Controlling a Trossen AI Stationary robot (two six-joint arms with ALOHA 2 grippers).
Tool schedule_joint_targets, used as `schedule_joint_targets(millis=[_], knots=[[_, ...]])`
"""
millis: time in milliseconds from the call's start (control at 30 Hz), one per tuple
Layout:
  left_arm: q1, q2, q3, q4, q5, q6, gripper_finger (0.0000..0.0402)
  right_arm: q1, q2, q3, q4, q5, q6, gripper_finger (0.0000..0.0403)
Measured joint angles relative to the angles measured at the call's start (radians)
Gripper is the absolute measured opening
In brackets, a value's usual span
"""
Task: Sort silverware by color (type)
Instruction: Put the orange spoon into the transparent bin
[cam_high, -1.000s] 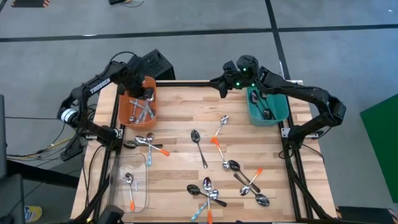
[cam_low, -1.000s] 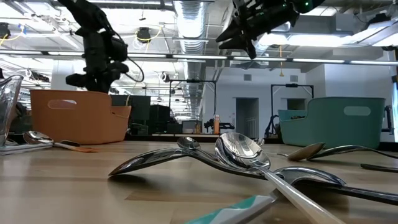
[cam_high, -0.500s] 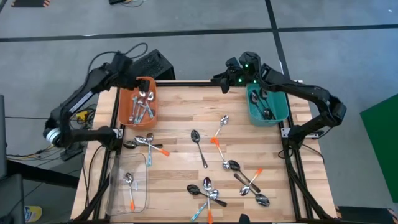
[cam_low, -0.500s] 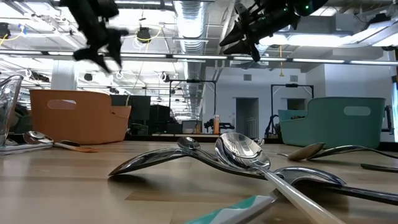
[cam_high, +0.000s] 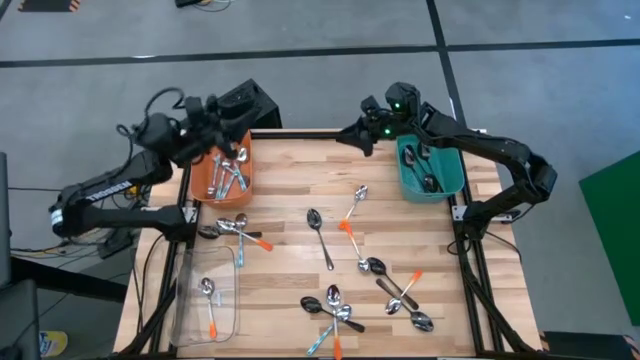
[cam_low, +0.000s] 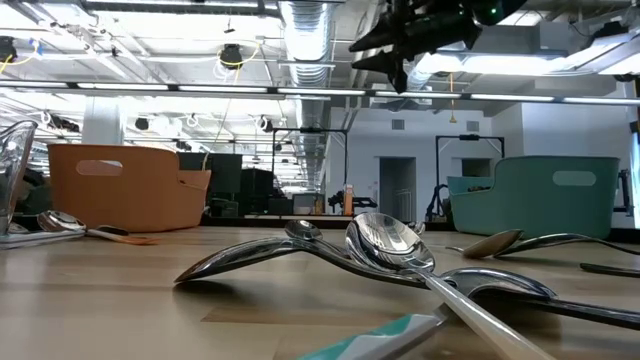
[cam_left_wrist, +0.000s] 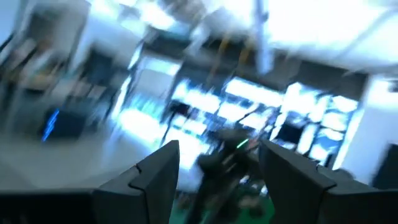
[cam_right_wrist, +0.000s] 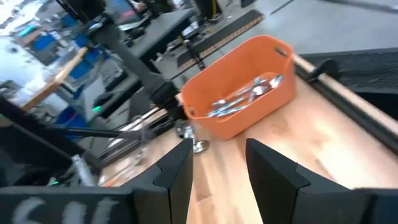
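My left gripper (cam_high: 213, 112) and right gripper (cam_high: 352, 140) both hang empty, fingers parted. The shiny silver metal spoon (cam_high: 319, 236) looks light, stiff, slippery; I should pinch mid-handle.

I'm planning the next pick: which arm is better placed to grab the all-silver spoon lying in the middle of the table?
Probably the right. Its open, empty claw hangs over the table's far edge, nearer the spoon; the left claw, also open, is out by the orange bin.
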Motion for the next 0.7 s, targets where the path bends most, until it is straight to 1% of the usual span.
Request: schedule_joint_targets(millis=[67,133,167,200,267,400,467,533,633,700], knots=[[-0.048,0.013,0.000,0.053,-0.009,0.096,0.0206,0.000,0.000,0.000,0.000,-0.018,0.007,0.0171],[-0.088,0.034,0.000,0.048,-0.011,0.171,0.0206,0.006,0.000,0.000,-0.007,-0.021,0.006,0.0171],[-0.102,0.047,0.000,0.033,-0.011,0.183,0.0206,0.006,0.000,0.000,-0.013,-0.022,0.001,0.0171],[-0.115,0.064,-0.001,0.026,-0.011,0.181,0.0206,0.007,0.000,0.000,-0.020,-0.025,-0.006,0.0171],[-0.135,0.100,-0.002,0.031,-0.009,0.120,0.0206,0.010,0.000,0.000,-0.038,-0.039,-0.022,0.0171],[-0.160,0.155,0.000,0.093,-0.010,0.016,0.0206,0.019,0.000,0.000,-0.099,-0.039,-0.045,0.0171],[-0.169,0.172,0.009,0.095,-0.024,-0.017,0.0206,0.025,0.000,0.000,-0.133,-0.039,-0.057,0.0171],[-0.182,0.178,0.014,0.088,-0.067,-0.027,0.0206,0.031,0.000,0.000,-0.174,-0.038,-0.072,0.0171],[-0.212,0.177,0.015,0.086,-0.163,-0.027,0.0206,0.040,-0.002,0.000,-0.242,-0.038,-0.119,0.0171],[-0.235,0.169,0.014,0.074,-0.203,-0.027,0.0206,0.049,-0.002,0.000,-0.283,-0.038,-0.151,0.0171]])
